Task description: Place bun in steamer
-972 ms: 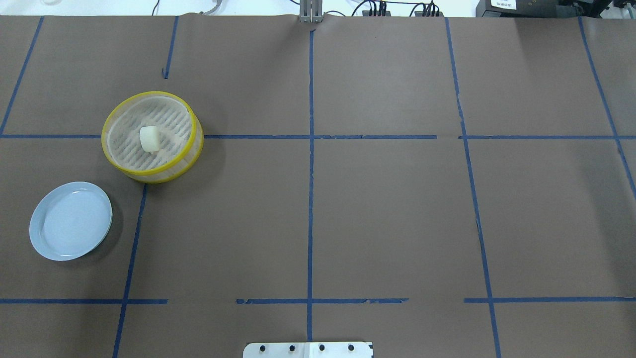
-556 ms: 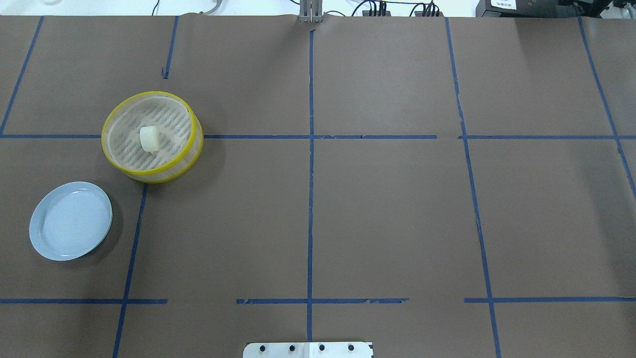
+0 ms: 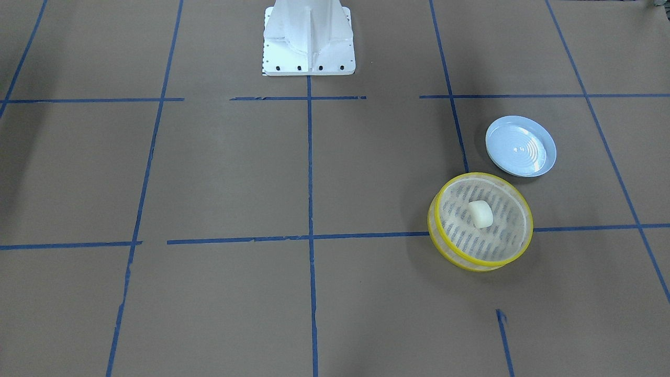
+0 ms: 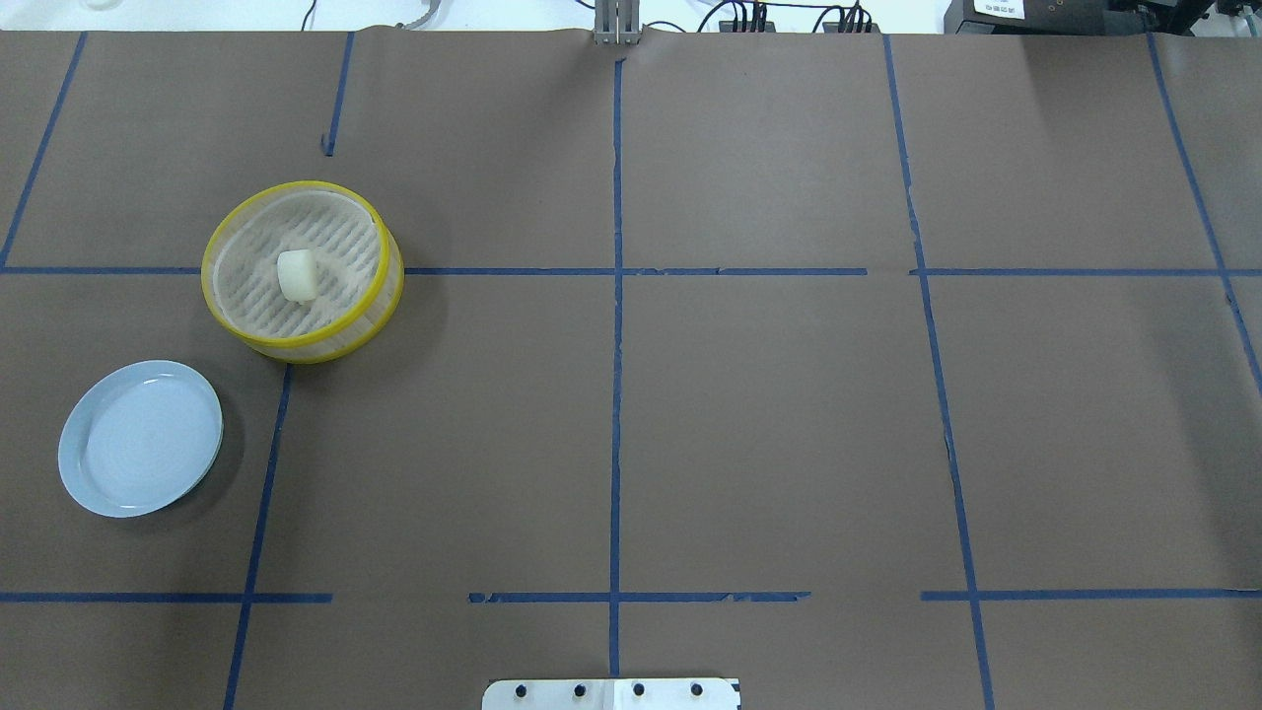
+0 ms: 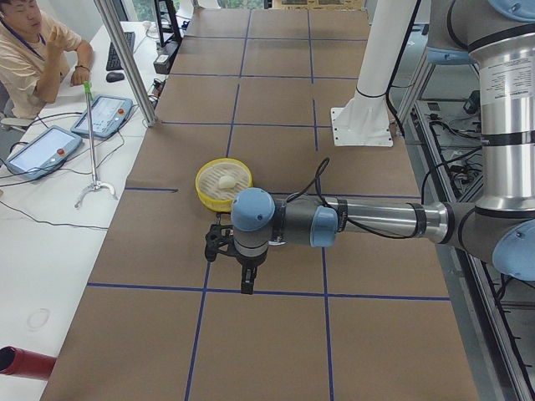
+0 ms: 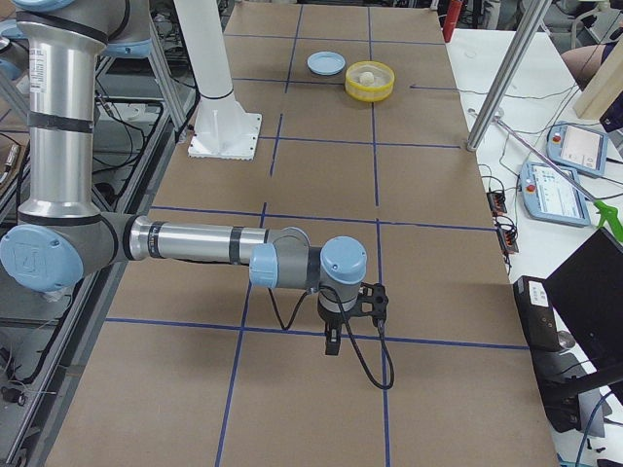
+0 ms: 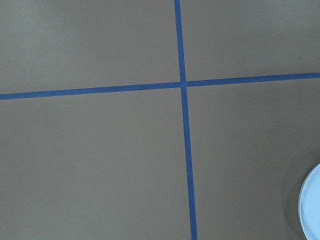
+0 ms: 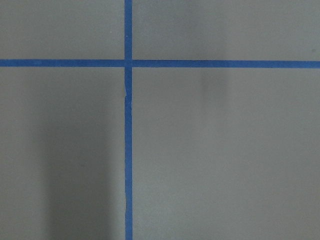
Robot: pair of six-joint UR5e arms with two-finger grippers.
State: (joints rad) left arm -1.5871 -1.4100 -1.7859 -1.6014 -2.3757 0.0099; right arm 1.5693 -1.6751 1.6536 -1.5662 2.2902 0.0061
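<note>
The cream-white bun [image 4: 297, 274] lies inside the yellow-rimmed steamer [image 4: 340, 242] at the table's left, near the middle of its mesh bottom. It shows the same way in the front view, bun [image 3: 480, 213] in steamer [image 3: 502, 235]. Neither gripper shows in the overhead or front views. My left gripper [image 5: 247, 282] shows only in the left side view, hanging above the table nearer than the steamer [image 5: 209, 190]. My right gripper [image 6: 331, 341] shows only in the right side view, far from the steamer [image 6: 382, 89]. I cannot tell whether either is open or shut.
A pale blue plate [image 4: 140, 438] sits bare, front-left of the steamer; its edge shows in the left wrist view [image 7: 312, 205]. The white robot base [image 3: 309, 36] stands at the table's middle edge. Blue tape lines cross the brown table cover.
</note>
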